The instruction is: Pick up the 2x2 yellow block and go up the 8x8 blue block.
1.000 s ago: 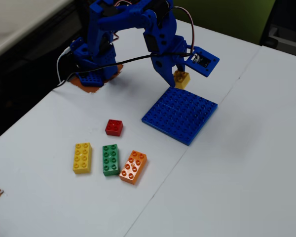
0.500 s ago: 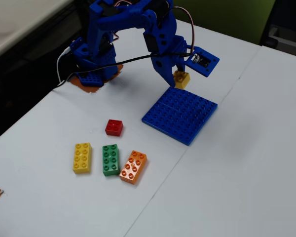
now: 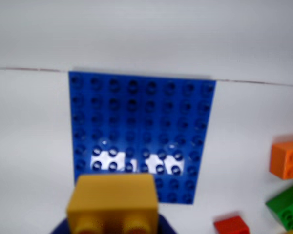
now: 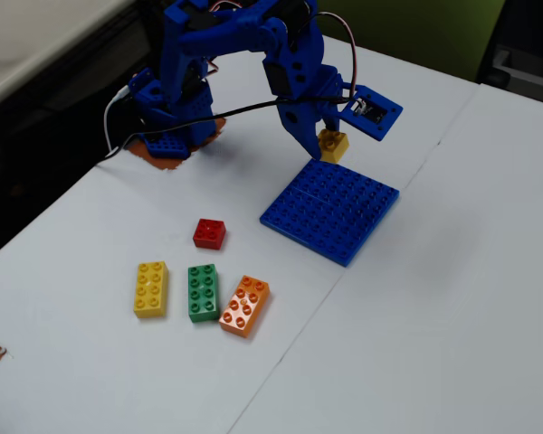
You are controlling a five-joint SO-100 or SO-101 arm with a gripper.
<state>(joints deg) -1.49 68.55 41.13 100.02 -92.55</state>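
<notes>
- Claw (image 4: 331, 145) was clamped shut on the little yellow brick (image 4: 333, 145), held up off the table (image 4: 452, 298) in the fixed view.
- Hung right over the back edge of the big blue plate (image 4: 332, 210), on the side nearest the arm (image 4: 244, 54). Looked like a gap between brick and plate, but hard to swear to from that angle.
- In the wrist view, filled the bottom middle of the shot as a blurry yellow brick (image 3: 115, 202), studs facing the camera, with the blue plate (image 3: 141, 131) spread out behind it.
- Couldn't really make out the fingers there, just a bit of dark blue poking out under the brick.
- Blue plate lay flat on the white table, turned corner-on in the fixed view, with some glare on a few studs in the wrist view.
- Left alone on the table in the fixed view: small red brick (image 4: 209, 233) beside the plate, then a row in front of it with the long yellow brick (image 4: 151, 289), green brick (image 4: 202, 292) and orange brick (image 4: 244, 306), side by side, the orange one tilted.
- Red, green and orange ones also peeked in at the right edge of the wrist view.
</notes>
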